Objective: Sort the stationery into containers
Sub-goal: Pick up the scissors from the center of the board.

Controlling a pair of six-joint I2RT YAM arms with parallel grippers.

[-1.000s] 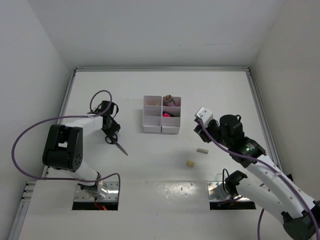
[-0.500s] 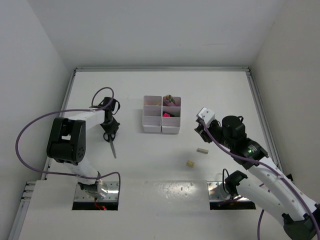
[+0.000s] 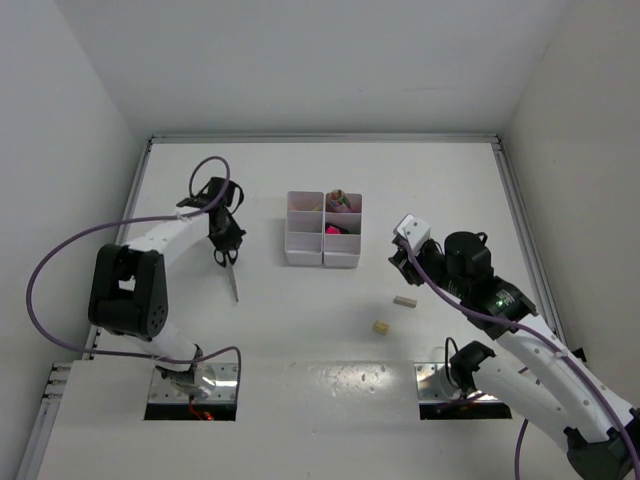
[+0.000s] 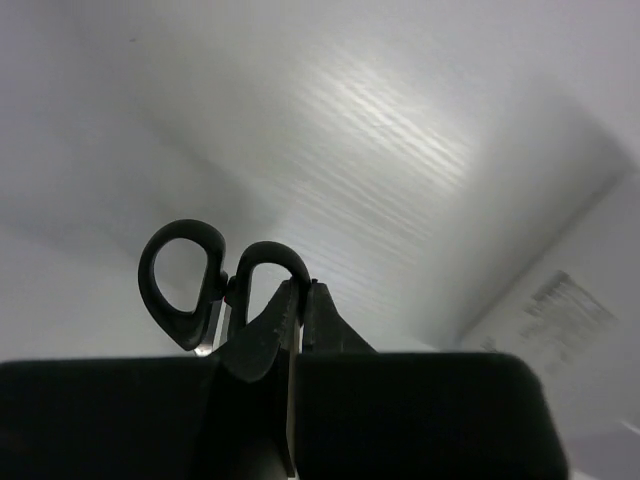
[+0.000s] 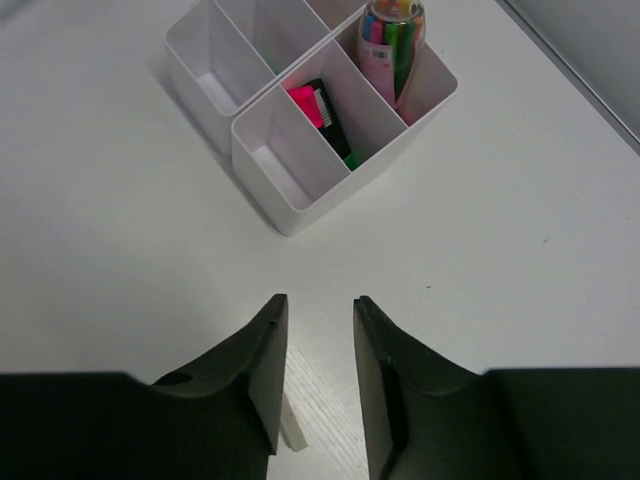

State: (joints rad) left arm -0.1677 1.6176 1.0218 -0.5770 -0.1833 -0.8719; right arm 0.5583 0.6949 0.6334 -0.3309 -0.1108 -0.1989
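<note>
My left gripper (image 3: 225,240) is shut on the black-handled scissors (image 3: 230,262), left of the white organizer tray (image 3: 303,247); the blade hangs toward me. In the left wrist view the scissors (image 4: 190,285) have one handle loop pinched between the fingertips of the gripper (image 4: 298,292). My right gripper (image 3: 400,262) is open and empty, right of the tray. The right wrist view shows the gripper (image 5: 318,305) facing the tray (image 5: 290,205), which holds a pink and black highlighter (image 5: 318,108) and a bundle of coloured sticks (image 5: 390,40). Two beige erasers (image 3: 404,300) (image 3: 380,327) lie on the table.
A raised rail (image 3: 325,138) borders the table at the back and sides. White walls close in on both sides. One eraser (image 5: 291,430) lies just under my right gripper's left finger.
My left gripper has carried the scissors up and to the right, toward the tray, and the blade has swung from slanted to nearly straight down. The right arm has hardly moved.
</note>
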